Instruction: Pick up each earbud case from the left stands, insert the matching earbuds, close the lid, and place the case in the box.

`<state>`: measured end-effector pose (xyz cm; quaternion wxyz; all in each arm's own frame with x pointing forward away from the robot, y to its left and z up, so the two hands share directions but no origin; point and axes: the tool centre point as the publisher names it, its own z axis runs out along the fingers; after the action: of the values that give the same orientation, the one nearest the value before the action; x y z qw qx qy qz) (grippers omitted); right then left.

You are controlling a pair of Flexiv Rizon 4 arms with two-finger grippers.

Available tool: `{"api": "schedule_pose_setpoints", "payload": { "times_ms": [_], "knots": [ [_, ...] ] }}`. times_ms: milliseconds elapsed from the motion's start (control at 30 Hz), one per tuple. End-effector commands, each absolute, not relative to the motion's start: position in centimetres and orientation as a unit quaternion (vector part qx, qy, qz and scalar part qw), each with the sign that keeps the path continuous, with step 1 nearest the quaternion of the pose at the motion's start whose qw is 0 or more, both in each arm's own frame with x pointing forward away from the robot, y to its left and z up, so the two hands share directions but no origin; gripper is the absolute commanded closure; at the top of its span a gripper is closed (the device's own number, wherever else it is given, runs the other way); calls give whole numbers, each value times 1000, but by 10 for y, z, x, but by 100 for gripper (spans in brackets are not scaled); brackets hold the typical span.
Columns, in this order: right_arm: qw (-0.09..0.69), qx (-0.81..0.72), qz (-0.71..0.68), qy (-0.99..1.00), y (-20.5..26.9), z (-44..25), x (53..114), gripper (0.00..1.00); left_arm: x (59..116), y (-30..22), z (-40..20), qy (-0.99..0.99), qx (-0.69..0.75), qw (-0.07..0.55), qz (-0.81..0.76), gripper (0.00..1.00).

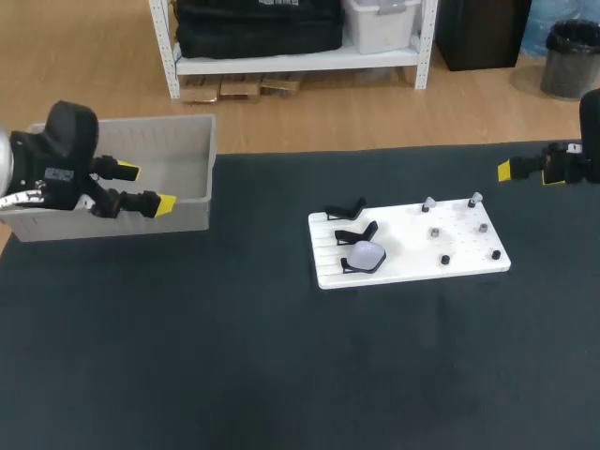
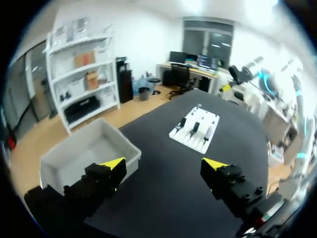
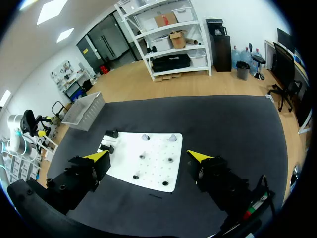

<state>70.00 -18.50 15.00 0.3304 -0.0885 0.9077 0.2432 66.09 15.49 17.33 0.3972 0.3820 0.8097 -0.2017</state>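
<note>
Black table [image 1: 234, 356]: a white stand board [image 1: 412, 246] props a pale earbud case [image 1: 365, 254] near its left edge, ready for grasping. Left gripper [image 1: 146, 187] and right gripper [image 3: 148, 156] hang spread, empty.

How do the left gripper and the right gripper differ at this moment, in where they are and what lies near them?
The left gripper hangs by the grey box at the table's left; the right gripper hangs at the table's right edge, near no container. The left gripper is well away from the white board; the right gripper is nearer it. Both are open and empty.
</note>
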Motion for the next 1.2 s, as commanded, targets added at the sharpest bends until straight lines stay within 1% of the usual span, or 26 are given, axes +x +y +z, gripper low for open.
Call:
{"api": "schedule_pose_setpoints", "payload": {
  "times_ms": [33,200,233,400,467,600,733,867,1200],
  "knots": [
    [330,-88,243,908,-185,150,700,0,660,163,172,542,655,439,-290,0],
    [330,-88,243,908,-185,150,700,0,656,156,167,542,659,440,-279,0],
    [330,-88,243,908,-185,150,700,0,651,146,159,542,668,431,-274,0],
    [330,-88,243,908,-185,150,700,0,639,96,133,571,636,457,-247,0],
    [330,-88,243,908,-185,150,700,0,635,73,125,594,626,454,-220,0],
    [330,-88,243,908,-185,150,700,0,635,31,106,616,614,445,-213,0],
    [330,-88,243,908,-185,150,700,0,642,5,92,643,597,439,-196,0],
    [330,-88,243,908,-185,150,700,0,646,-13,81,659,588,421,-206,0],
    [330,-88,243,908,-185,150,700,0,646,-13,81,659,588,421,-206,0]
  ]
}}
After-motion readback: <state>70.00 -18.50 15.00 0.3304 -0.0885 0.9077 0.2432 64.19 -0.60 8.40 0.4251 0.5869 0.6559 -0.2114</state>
